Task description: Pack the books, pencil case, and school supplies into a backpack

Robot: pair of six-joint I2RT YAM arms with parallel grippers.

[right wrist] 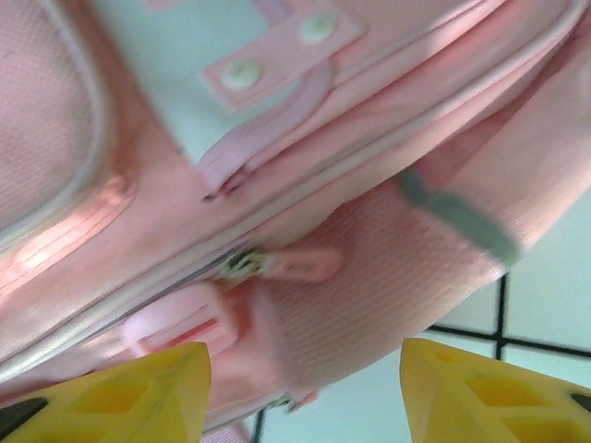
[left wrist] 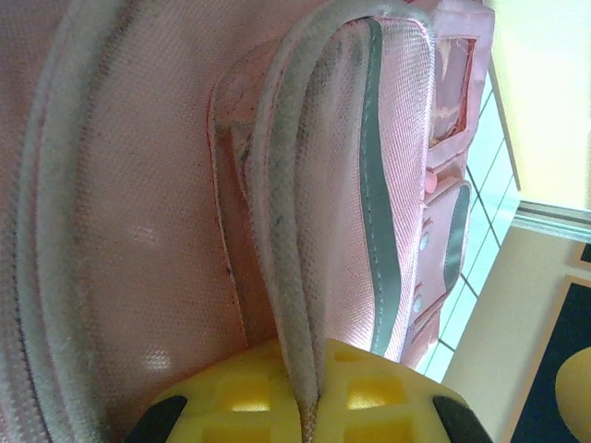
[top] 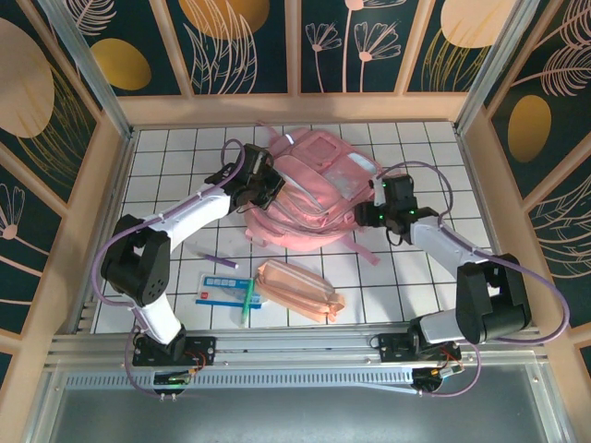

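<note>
The large glossy pink backpack (top: pixel 319 198) lies flat in the middle of the tiled table. My left gripper (top: pixel 267 190) is at its left side, and in the left wrist view its yellow fingers (left wrist: pixel 245 392) are shut on a pale piped edge of the backpack (left wrist: pixel 305 231). My right gripper (top: pixel 380 209) is at the bag's right side, open, its jaws wide apart just short of a pink zipper pull (right wrist: pixel 300 265). The peach-pink pencil case (top: pixel 297 290) lies near the front edge. A white-and-blue packet (top: pixel 222 288) and a green pen (top: pixel 247 305) lie left of it. The books are out of view.
A slim purple pen (top: pixel 218 260) lies on the tiles left of the backpack. A loose pink strap (top: pixel 366 251) trails from the bag's lower right. Wooden walls (top: pixel 92 212) enclose the table on three sides, and a metal rail (top: pixel 295 346) runs along the front.
</note>
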